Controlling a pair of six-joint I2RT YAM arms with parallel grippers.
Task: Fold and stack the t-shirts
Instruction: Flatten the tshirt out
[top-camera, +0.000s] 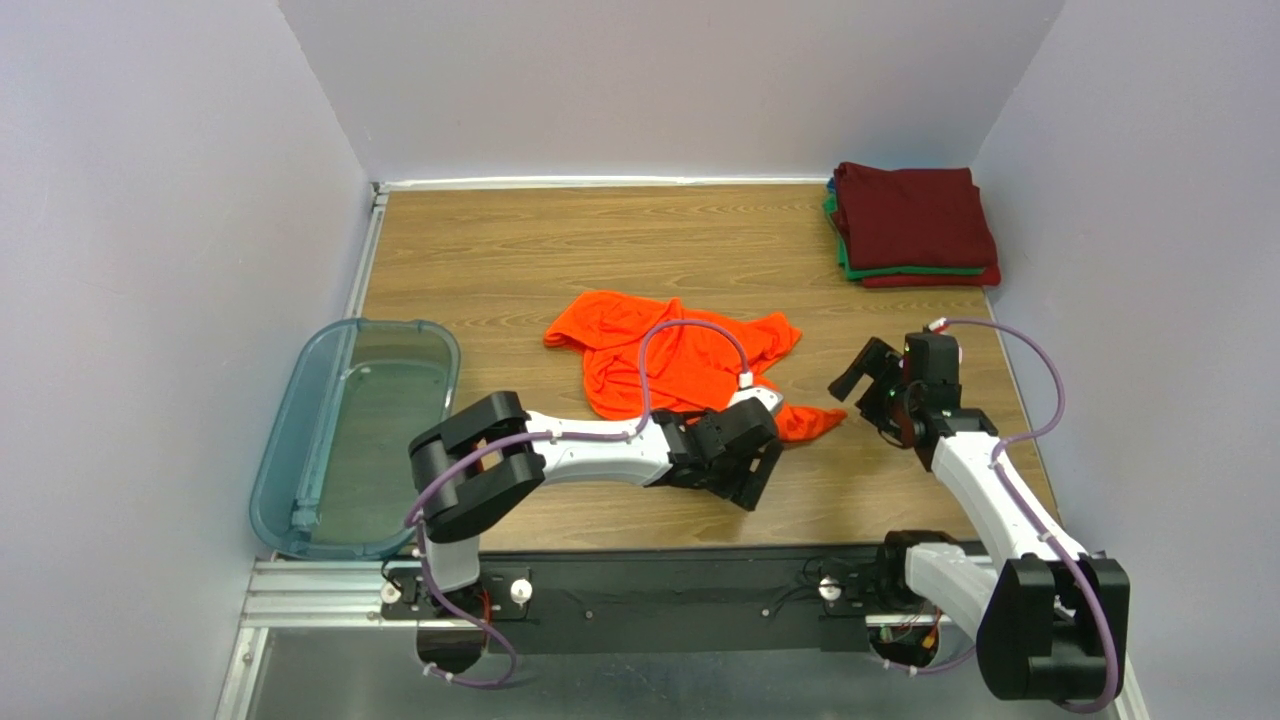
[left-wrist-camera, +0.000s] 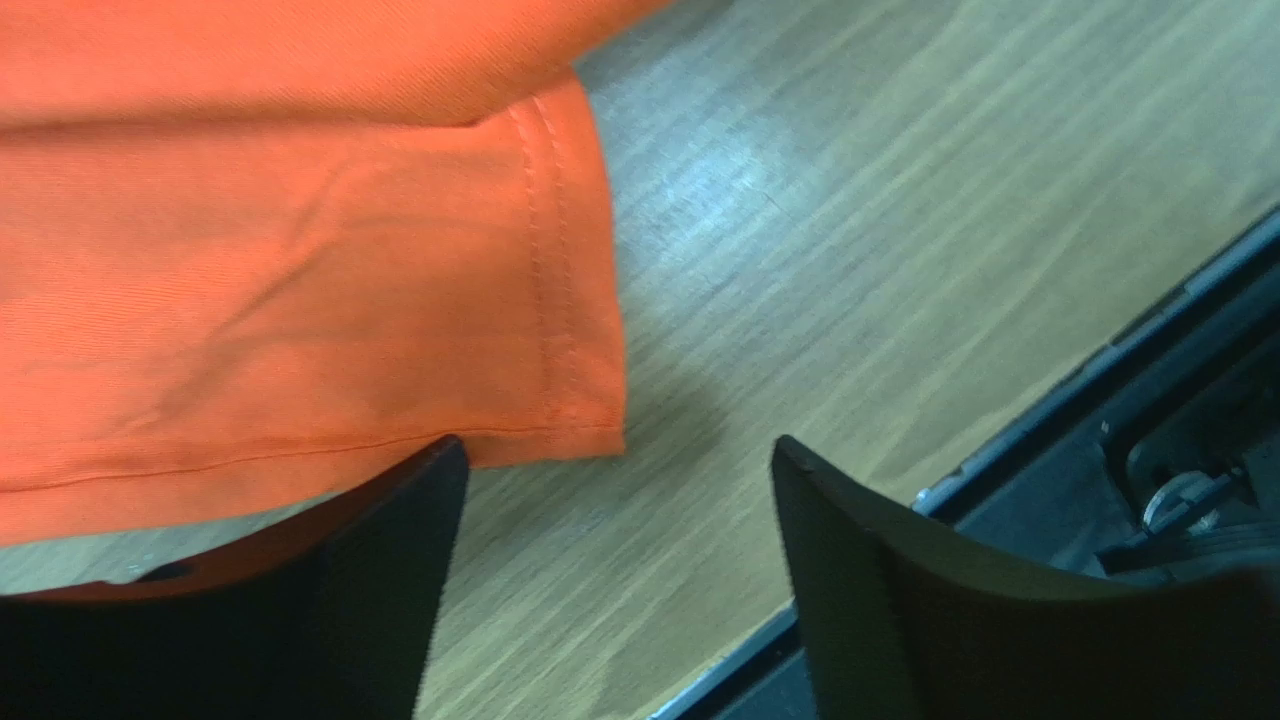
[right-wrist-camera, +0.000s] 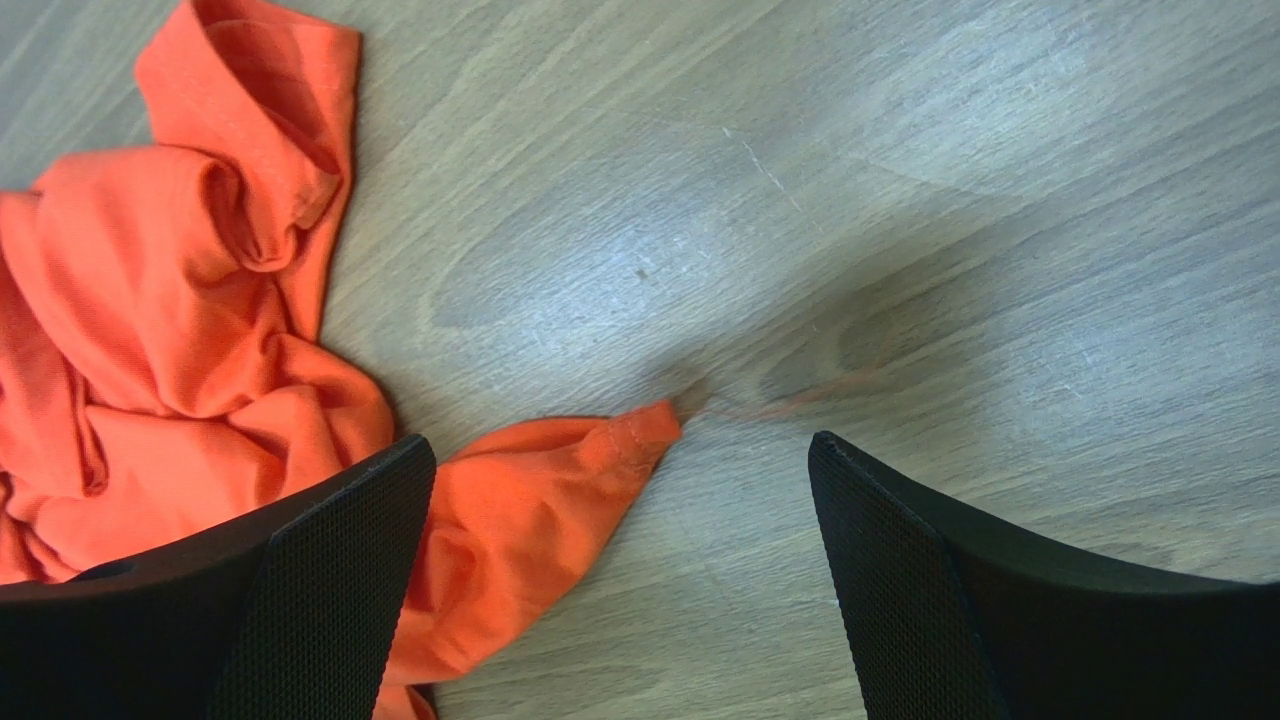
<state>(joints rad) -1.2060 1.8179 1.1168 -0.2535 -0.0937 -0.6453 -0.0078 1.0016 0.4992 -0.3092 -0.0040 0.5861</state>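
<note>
1. Several folded t-shirts (top-camera: 914, 225) lie stacked well beyond the right gripper's (right-wrist-camera: 619, 443) fingertips, at the far corner of the table (top-camera: 496, 255). Maroon is on top, with green and red edges showing beneath. That part looks done, though the exact count is hard to read from above.
2. One orange t-shirt (top-camera: 672, 357) is not folded at all. It lies in a crumpled heap mid-table, just ahead of both sets of fingers.
3. Fingers of the left gripper (left-wrist-camera: 616, 450) stand apart and hold nothing. The shirt's hemmed corner lies just ahead of the gap and beneath the tip of one finger. I cannot tell whether the cloth touches that finger.
4. Fingers of the right gripper are spread wide and empty. A pointed corner of orange cloth reaches into the gap near one finger, with bare wood ahead of the other.
5. Judged from this, everything is left to do for this shirt: gripping its edges, spreading it flat, folding it and placing it on the stack.
</note>
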